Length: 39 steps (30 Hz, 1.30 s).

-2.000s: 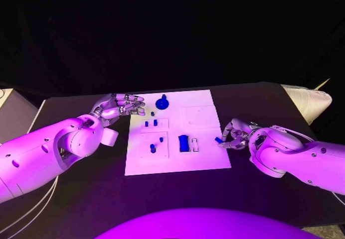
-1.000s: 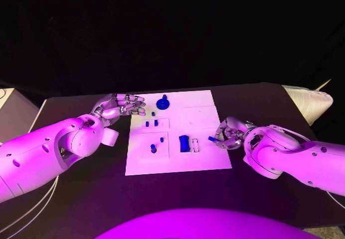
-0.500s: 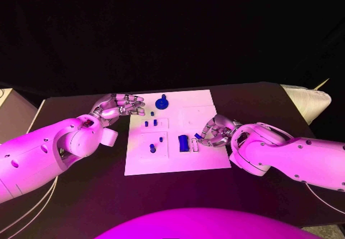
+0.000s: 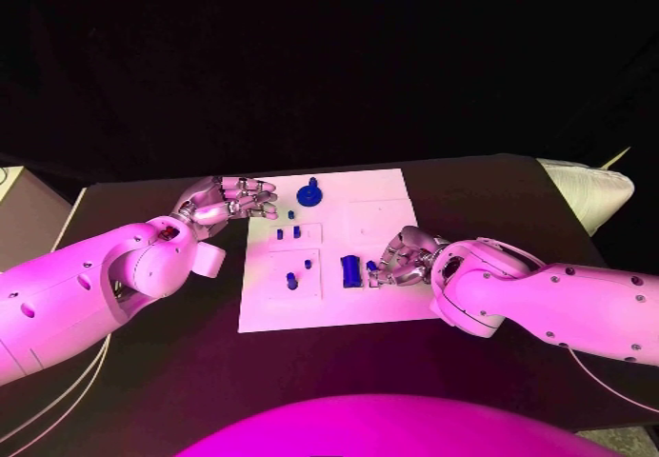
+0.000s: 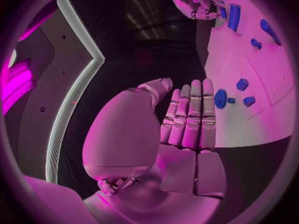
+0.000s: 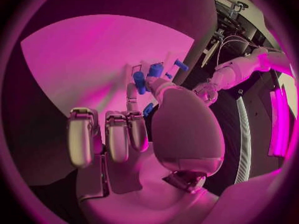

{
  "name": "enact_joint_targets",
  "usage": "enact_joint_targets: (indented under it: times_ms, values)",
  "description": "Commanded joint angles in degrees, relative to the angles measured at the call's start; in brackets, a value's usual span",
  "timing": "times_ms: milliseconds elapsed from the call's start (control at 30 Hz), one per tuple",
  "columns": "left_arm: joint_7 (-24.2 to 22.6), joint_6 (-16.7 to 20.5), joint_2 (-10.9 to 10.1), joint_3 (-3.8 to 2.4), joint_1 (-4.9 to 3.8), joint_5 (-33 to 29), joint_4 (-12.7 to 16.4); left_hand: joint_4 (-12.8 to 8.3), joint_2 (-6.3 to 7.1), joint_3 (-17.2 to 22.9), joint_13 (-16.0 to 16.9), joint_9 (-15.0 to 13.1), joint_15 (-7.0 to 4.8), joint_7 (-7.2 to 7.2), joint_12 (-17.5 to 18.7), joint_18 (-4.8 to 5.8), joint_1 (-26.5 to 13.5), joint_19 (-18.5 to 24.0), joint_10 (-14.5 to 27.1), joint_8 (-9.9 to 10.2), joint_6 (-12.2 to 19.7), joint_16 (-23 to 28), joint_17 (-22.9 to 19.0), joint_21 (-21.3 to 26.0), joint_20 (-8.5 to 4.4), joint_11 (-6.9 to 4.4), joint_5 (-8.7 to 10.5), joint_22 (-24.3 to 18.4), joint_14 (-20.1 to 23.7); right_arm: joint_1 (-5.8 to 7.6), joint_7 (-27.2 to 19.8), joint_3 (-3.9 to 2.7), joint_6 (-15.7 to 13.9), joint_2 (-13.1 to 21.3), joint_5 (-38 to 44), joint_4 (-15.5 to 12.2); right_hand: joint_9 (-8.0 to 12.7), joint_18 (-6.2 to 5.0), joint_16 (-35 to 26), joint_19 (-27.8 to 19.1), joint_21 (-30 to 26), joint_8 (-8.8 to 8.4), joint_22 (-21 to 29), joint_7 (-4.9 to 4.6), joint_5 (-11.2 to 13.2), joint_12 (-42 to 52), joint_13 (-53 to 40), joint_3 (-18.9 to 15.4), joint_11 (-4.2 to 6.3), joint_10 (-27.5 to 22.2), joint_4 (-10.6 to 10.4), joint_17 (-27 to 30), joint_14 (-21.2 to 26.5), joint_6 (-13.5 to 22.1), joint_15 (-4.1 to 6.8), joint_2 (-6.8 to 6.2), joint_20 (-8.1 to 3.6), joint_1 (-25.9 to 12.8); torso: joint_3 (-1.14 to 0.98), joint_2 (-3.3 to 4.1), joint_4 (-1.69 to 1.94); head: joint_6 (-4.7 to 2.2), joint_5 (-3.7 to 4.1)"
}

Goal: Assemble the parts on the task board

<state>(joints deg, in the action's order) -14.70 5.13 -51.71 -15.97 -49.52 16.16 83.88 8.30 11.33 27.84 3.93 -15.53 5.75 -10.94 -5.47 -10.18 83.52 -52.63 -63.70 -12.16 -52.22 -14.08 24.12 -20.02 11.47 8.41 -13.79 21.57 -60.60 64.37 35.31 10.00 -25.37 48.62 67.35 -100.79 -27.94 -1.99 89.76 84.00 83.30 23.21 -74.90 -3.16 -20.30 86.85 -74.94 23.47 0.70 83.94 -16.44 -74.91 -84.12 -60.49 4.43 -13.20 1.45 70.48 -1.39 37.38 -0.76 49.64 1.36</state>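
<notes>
The white task board (image 4: 329, 297) lies in the middle of the black table. My right hand (image 4: 403, 257) hovers over its right half and pinches a small blue part (image 4: 372, 266) between thumb and finger, just right of an upright blue block (image 4: 351, 272). The right wrist view shows that pinched part (image 6: 148, 109) under the thumb of my right hand (image 6: 140, 134), with the board (image 6: 87, 59) beyond. My left hand (image 4: 226, 201) rests at the board's far left corner, holding nothing, near a round blue part (image 4: 310, 196). Its fingers (image 5: 190, 119) lie side by side.
Small blue pegs (image 4: 288, 232) stand in the board's left recesses, with more pegs (image 4: 291, 281) nearer me. A pale padded object (image 4: 590, 195) sits off the table's right edge. Bare black table (image 4: 329, 367) spreads in front of the board.
My right hand has carried the small blue part leftward from beside the board's right edge to over the board, next to the blue block. The left hand has stayed put.
</notes>
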Motion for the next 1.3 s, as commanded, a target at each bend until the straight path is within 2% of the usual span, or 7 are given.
enact_joint_targets:
  times_ms: [33,400,833,1300]
  values:
    - [-0.19,-1.10,0.02,-0.03,0.04,-0.29,0.20,0.29,-0.23,-0.08,-0.04,0.01,0.02,-0.22,0.31,-0.04,0.08,-0.44,-0.29,0.24,-0.22,0.24,0.05,0.24,0.06,-0.08,-0.33,-0.06,-0.33,-0.19,1.58,0.04,2.10,-0.25,1.17,0.22,-0.06,0.60,0.24,4.61,0.07,0.18,-11.83,0.04,0.15,0.31,-13.82,-0.25,0.37,4.84,0.01,-15.09,-5.88,-0.30,0.30,0.08,-0.19,-0.70,-0.02,-0.01,-0.07,0.08,0.04]
    - [-0.16,-1.12,-0.05,-0.03,0.04,-0.29,0.23,0.29,-0.23,-0.08,-0.04,0.01,0.02,-0.22,0.31,-0.04,0.08,-0.44,-0.29,0.24,-0.22,0.24,0.05,0.24,0.06,-0.08,-0.33,-0.06,-0.33,-0.43,1.93,0.08,2.58,-0.72,3.18,1.20,-0.07,0.58,0.24,4.59,-0.04,0.20,-11.78,0.06,0.24,0.30,-13.81,-0.35,0.39,4.84,0.04,-15.09,-5.88,-0.30,0.32,0.04,-0.20,-0.90,-0.04,0.00,-0.06,0.17,-0.05]
    - [-0.10,-1.15,-0.08,-0.03,0.04,-0.29,0.22,0.30,-0.20,-0.08,-0.04,0.00,0.04,-0.23,0.36,-0.03,0.08,-0.43,-0.31,0.25,-0.23,0.31,0.09,0.31,0.08,-0.06,-0.32,-0.08,-0.29,-0.54,1.84,0.07,1.22,-1.45,3.92,1.63,-0.09,0.59,0.24,4.61,0.04,0.24,-11.83,0.04,0.31,0.23,-13.79,-0.62,0.39,4.81,-0.05,-15.09,-5.88,-0.26,0.34,0.09,-0.22,-1.73,-0.06,0.02,-0.05,0.15,-0.10]
    - [0.11,-1.29,-0.14,-0.03,0.04,-0.29,0.21,0.42,-0.22,-0.09,-0.04,0.00,0.07,-0.28,0.41,-0.01,-0.03,-0.42,-0.32,0.26,-0.23,0.36,0.13,0.37,0.10,-0.03,-0.32,-0.10,-0.28,-0.55,1.84,0.07,2.52,-1.75,2.89,2.16,-0.12,0.61,0.24,4.64,0.12,0.35,-11.89,0.07,0.31,0.45,-13.90,-0.88,0.40,4.91,-0.12,-15.09,-5.88,-0.33,0.34,0.43,-0.23,-2.91,-0.04,0.00,-0.06,0.36,-0.14]
